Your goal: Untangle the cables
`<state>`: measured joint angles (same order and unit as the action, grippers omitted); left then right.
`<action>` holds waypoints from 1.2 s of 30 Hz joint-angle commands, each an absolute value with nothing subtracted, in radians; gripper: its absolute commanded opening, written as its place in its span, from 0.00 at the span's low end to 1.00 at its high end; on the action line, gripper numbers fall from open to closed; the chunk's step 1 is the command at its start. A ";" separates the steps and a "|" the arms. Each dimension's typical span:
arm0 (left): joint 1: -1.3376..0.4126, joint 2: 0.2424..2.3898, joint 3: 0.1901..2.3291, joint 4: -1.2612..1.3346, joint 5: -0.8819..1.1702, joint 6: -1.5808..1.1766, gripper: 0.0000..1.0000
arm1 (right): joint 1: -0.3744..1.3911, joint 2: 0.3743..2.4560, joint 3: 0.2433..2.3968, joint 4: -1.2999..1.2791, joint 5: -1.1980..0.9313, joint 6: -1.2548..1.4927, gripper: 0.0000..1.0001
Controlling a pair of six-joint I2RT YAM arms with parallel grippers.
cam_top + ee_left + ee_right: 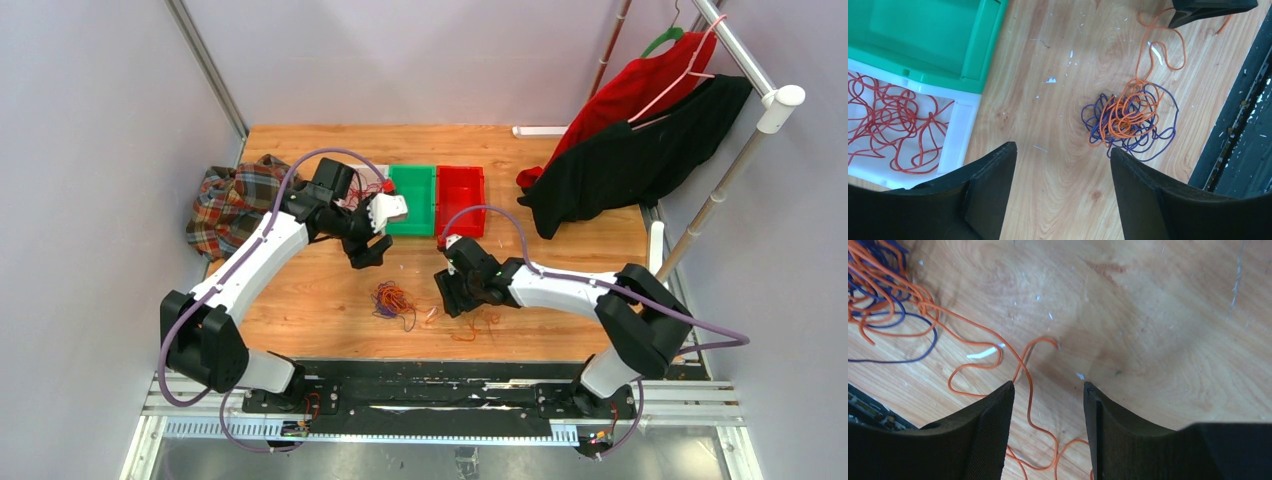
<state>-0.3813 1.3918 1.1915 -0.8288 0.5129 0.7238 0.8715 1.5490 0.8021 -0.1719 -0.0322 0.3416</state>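
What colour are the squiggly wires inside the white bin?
The wires in the white bin are red; the left wrist view shows them best.

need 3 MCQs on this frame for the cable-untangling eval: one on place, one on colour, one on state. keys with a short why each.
1. The red thin cables lie in which plastic bin?
A) green
B) white
C) red

2. The tangled thin cables on the wooden table are which colours?
A) red and green
B) orange only
C) orange and dark purple

3. The left gripper is:
A) open, holding nothing
B) shut on a cable
C) shut on a bin rim

Key:
1 B: the left wrist view shows them inside the white plastic bin.
2 C: orange and purple strands loop through each other in one clump.
3 A: its fingers stand wide apart over bare wood, with nothing between them.
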 commanded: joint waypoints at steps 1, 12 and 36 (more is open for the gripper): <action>-0.381 1.376 1.206 -0.853 0.522 0.729 0.73 | 0.888 1.583 0.862 -0.158 -0.005 0.311 0.53; -0.381 1.370 1.213 -0.872 0.552 0.742 0.73 | 0.875 1.579 0.879 -0.169 -0.069 0.270 0.51; -0.381 1.369 1.223 -0.872 0.576 0.709 0.73 | 0.887 1.543 0.889 -0.147 0.039 0.268 0.01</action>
